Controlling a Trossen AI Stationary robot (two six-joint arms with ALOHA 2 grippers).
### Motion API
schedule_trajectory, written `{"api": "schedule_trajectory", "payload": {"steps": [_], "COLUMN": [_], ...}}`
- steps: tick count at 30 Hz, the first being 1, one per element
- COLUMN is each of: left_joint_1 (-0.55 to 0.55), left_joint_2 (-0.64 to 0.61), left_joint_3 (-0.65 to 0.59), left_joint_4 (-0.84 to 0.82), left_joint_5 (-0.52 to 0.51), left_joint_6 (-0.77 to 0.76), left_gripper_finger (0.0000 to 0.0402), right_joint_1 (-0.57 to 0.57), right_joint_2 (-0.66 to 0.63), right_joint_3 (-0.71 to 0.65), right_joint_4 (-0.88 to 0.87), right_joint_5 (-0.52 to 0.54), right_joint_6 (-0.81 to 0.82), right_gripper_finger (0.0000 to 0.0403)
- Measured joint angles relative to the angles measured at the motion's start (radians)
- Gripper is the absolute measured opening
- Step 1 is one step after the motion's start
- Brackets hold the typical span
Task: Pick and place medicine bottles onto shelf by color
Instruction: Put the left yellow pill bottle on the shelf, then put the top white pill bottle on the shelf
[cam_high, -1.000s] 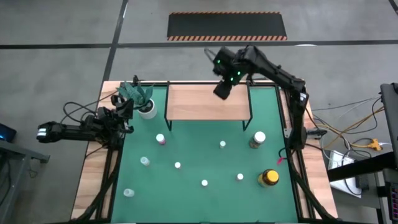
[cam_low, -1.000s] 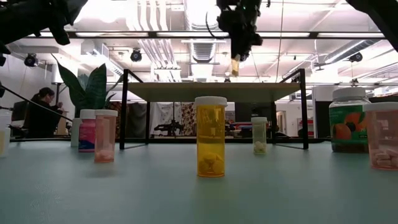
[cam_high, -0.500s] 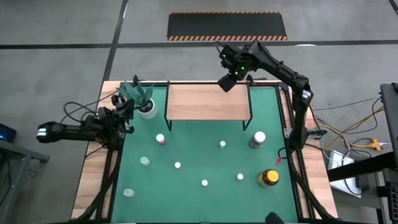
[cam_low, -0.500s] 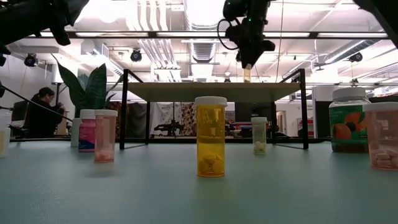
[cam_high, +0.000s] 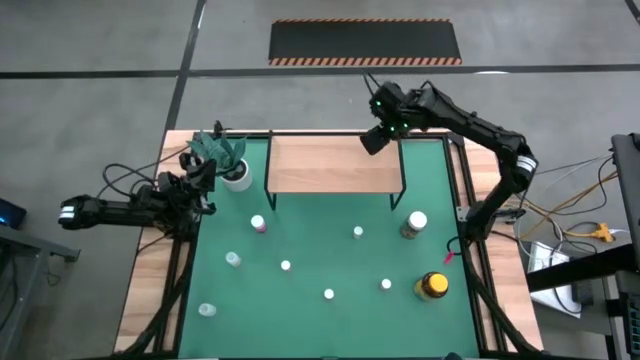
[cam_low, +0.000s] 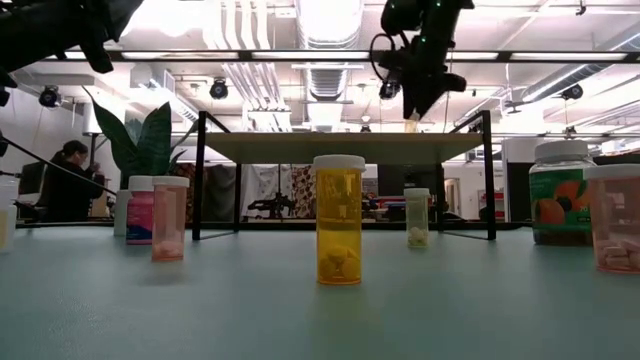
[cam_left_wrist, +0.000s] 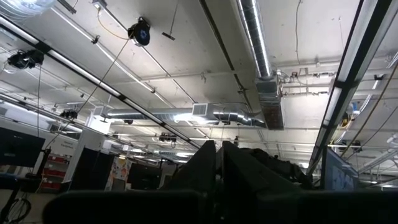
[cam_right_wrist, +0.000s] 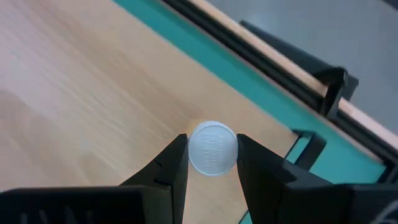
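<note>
Over the far right corner of the light-wood shelf (cam_high: 330, 165) my right gripper (cam_high: 375, 140) is shut on a small white-capped bottle (cam_right_wrist: 212, 148). In the low view that bottle (cam_low: 411, 124) shows just above the shelf board (cam_low: 340, 147). On the green mat stand several small bottles, among them an orange one (cam_low: 339, 220) and a pink one (cam_high: 258, 224). Two bigger jars stand there too, white-lidded (cam_high: 413, 224) and yellow-lidded (cam_high: 432, 286). My left gripper (cam_high: 205, 182) waits shut at the table's left edge, pointing up. My right gripper pinches the sides of the bottle's white cap (cam_right_wrist: 212, 148) between its two fingers (cam_right_wrist: 171, 165). The fingers come from above, slanting down. The bottle hangs upright below them, close over the shelf board; whether its base touches the board, I cannot tell.
A white pot with a green plant (cam_high: 237, 175) stands at the shelf's left end. The shelf's black legs (cam_low: 489, 175) rise at its corners. A person (cam_low: 65, 180) sits in the room beyond the table. Open mat lies between the scattered bottles.
My right gripper has carried the bottle toward the table's right edge and downward, from over the shelf's middle right to its far right corner, rolling its wrist on the way. It has stayed shut on the bottle.
</note>
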Motion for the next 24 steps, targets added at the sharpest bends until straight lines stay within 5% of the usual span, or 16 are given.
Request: {"api": "schedule_trajectory", "payload": {"steps": [6,13,24], "left_joint_1": [0.000,0.000,0.000], "left_joint_2": [-0.002,-0.002,-0.002], "left_joint_3": [0.001,0.002,0.002], "left_joint_4": [0.008,0.011,0.012], "left_joint_5": [0.000,0.000,0.000], "left_joint_6": [0.002,0.003,0.003], "left_gripper_finger": [0.0011,0.0011,0.0011], "right_joint_1": [0.002,0.002,0.007], "right_joint_2": [0.008,0.019,0.013], "right_joint_3": [-0.028,-0.016,0.098], "right_joint_4": [0.008,0.019,-0.016], "right_joint_5": [0.001,-0.002,0.001], "right_joint_6": [-0.012,-0.016,-0.027], "right_gripper_finger": [0.0112,0.0159,0.0202]}}
